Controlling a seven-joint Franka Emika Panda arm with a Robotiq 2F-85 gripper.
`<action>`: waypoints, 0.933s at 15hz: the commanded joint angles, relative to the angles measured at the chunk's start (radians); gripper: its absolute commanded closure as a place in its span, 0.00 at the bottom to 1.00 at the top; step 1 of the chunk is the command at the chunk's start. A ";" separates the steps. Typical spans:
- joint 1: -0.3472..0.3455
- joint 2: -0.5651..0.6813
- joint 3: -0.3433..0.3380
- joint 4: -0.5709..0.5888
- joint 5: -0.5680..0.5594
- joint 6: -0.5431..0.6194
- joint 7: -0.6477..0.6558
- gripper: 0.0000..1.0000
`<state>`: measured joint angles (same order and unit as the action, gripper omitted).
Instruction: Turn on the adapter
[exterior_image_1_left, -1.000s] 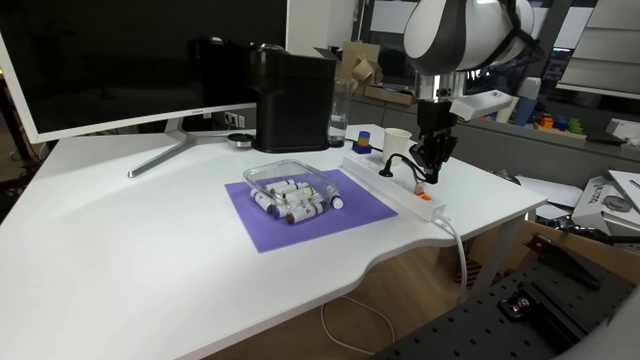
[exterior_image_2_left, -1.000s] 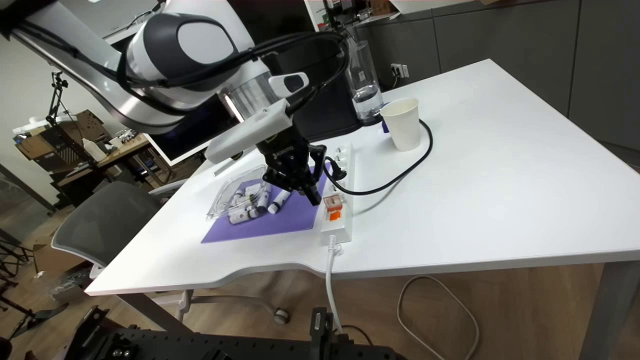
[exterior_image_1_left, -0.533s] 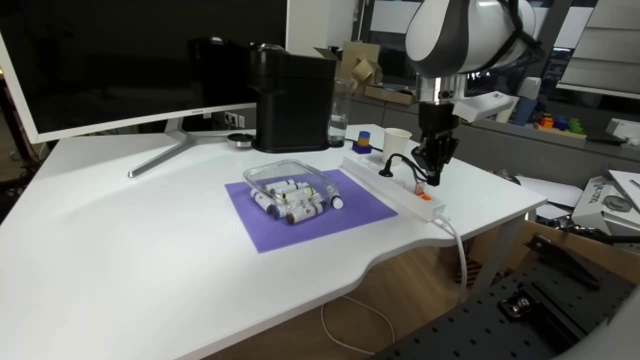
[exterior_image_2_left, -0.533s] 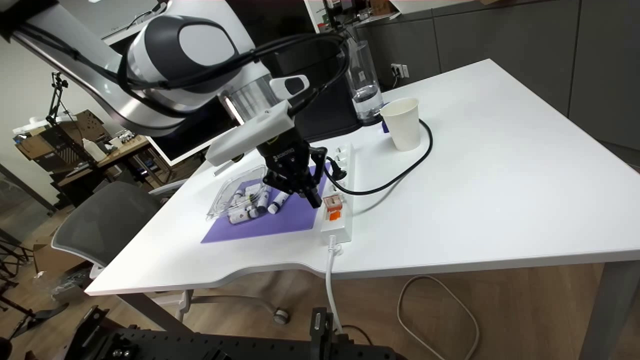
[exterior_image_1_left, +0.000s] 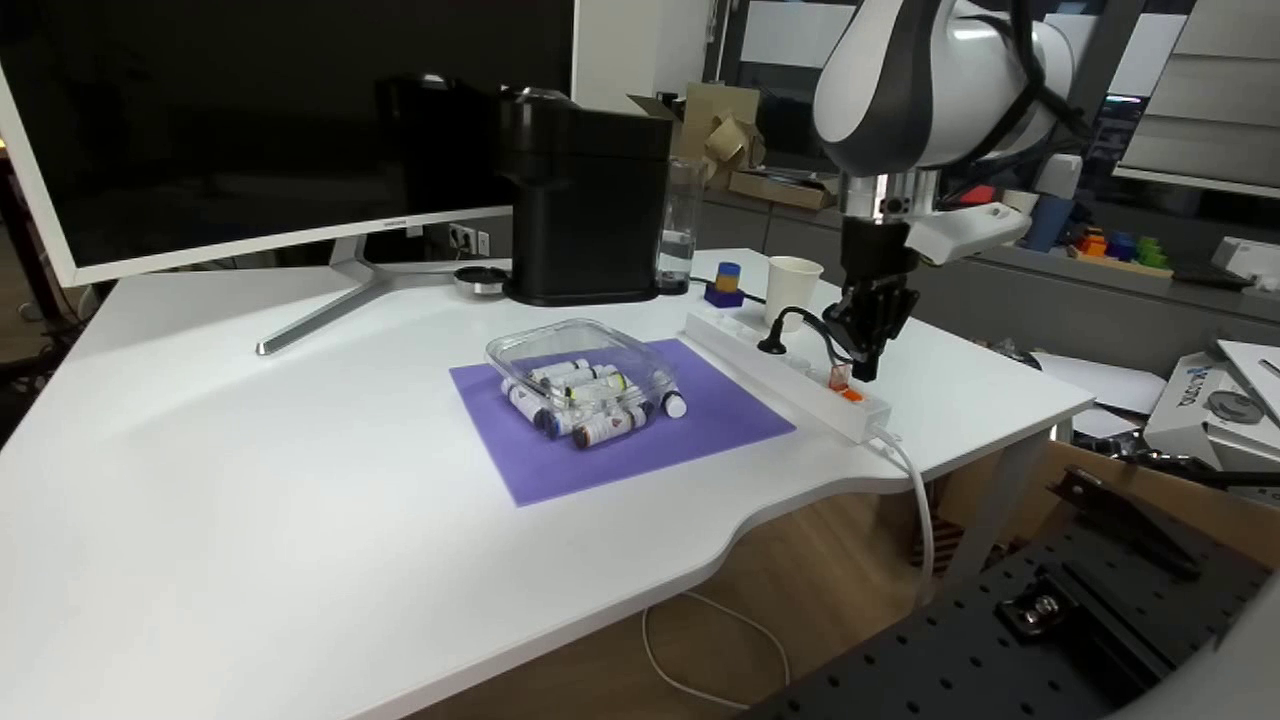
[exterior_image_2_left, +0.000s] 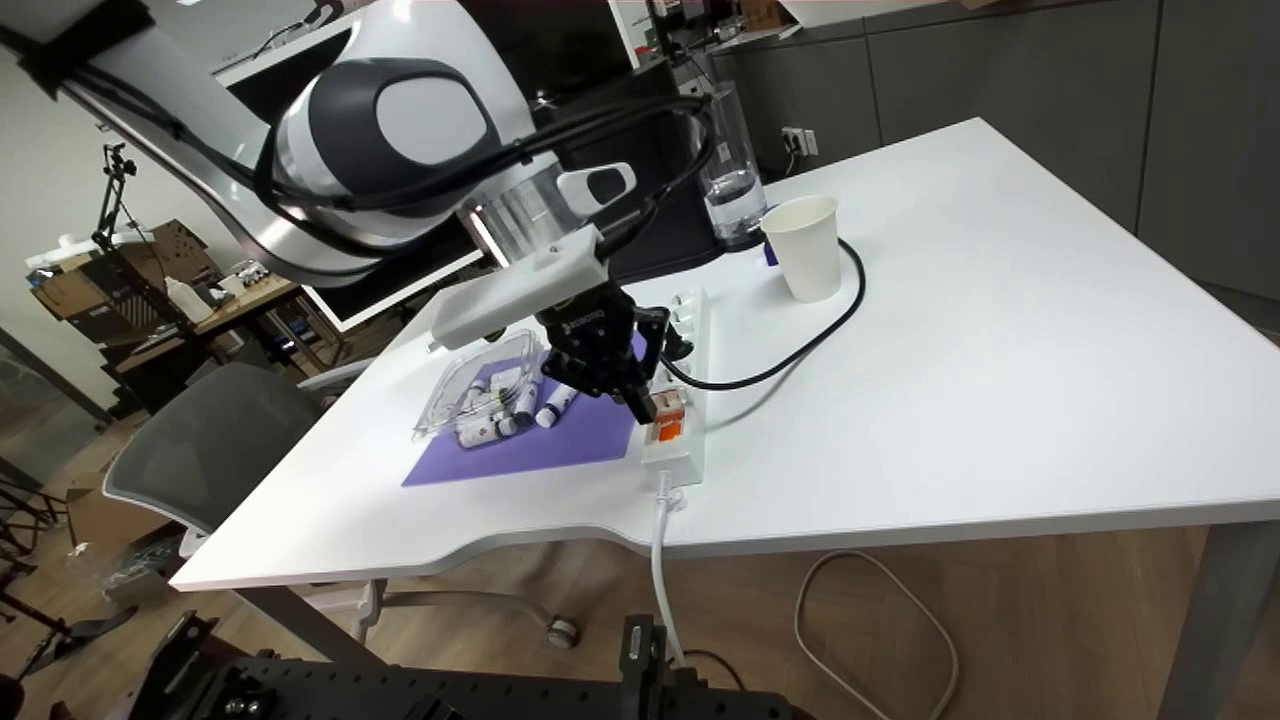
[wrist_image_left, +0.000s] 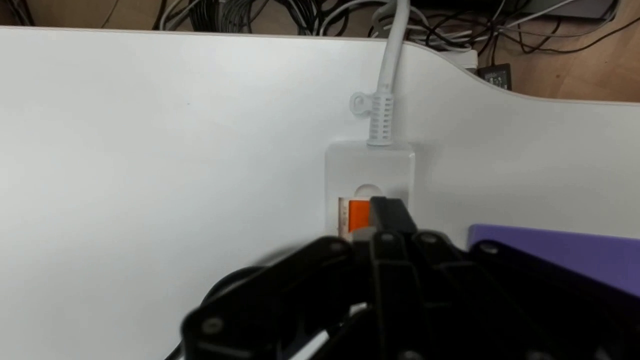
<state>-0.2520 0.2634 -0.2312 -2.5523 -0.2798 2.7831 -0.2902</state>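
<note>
The adapter is a white power strip (exterior_image_1_left: 785, 380) on the table, also seen in an exterior view (exterior_image_2_left: 672, 464) and the wrist view (wrist_image_left: 345, 167). Near its cord end is an orange switch (exterior_image_1_left: 852, 395), also visible in an exterior view (exterior_image_2_left: 669, 431). A clear reddish flap (exterior_image_2_left: 668, 401) stands up beside it. My gripper (exterior_image_1_left: 866, 370) has its fingers together with nothing between them. The fingertips (exterior_image_2_left: 643, 411) point down by the switch's purple-mat side. In the wrist view, the gripper (wrist_image_left: 391, 212) covers part of the orange switch (wrist_image_left: 358, 215). Contact cannot be told.
A black plug (exterior_image_1_left: 772, 344) sits in the strip, its cord looping past a paper cup (exterior_image_2_left: 806, 248). A purple mat (exterior_image_1_left: 560, 480) holds several small bottles and a clear container (exterior_image_1_left: 580, 340). A white cord (wrist_image_left: 392, 55) leaves over the table edge. A black machine (exterior_image_1_left: 590, 200) stands behind.
My gripper has moved down and toward the strip, so its fingertips are now closer to the orange switch and flap. The strip and other objects have not moved.
</note>
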 joint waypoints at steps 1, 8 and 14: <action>-0.020 0.032 -0.004 0.007 0.008 0.071 -0.031 1.00; -0.062 0.076 0.025 0.022 0.036 0.124 -0.089 1.00; -0.101 0.099 0.074 0.033 0.069 0.144 -0.164 1.00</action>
<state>-0.3226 0.3437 -0.1842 -2.5419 -0.2285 2.9147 -0.4113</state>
